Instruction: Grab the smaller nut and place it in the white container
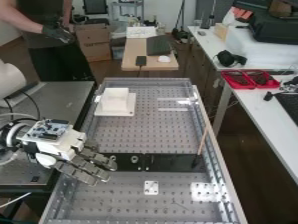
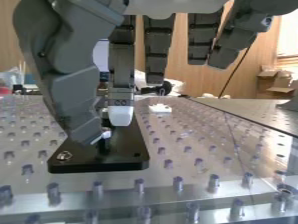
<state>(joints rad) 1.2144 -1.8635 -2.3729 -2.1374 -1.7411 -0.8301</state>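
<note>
Robot hand [image 1: 88, 169]: nearly closed; fingers [image 2: 122, 82] mostly straight, thumb [image 2: 74, 95] set opposite them with a slight bend, small gap between.
Hold: nothing clearly gripped. Thumb tip right at the smaller nut; whether skin-close or touching, cannot tell.
Smaller nut [image 2: 106, 134]: low on the near end of the black bar [image 1: 174, 162], beside the thumb tip and near the pale end of one finger.
White container [image 1: 114, 102]: up the bench from the bar, near the left edge of the perforated plate [image 1: 166, 135], well apart from the hand. Contents cannot be made out.
Red trays [image 1: 238, 79]: side by side on the white side table [image 1: 263, 110], dark items lying in them.
Hand pose: low over the left end of the bar in the high view, reaching across from the left, fingers sloping down to the right. In the wrist view the fingers hang down, thumb alongside, over the bar.
Arm [image 1: 9, 82]: comes in from the high view's left, over the dark side table [image 1: 63, 100].
Other parts: larger nut [image 1: 113, 158] just beyond the fingertips; bearing [image 1: 134, 159] next along the bar.
Stick [image 1: 202, 141]: leaning at a tilt, dark lower end at the bar's right part.
</note>
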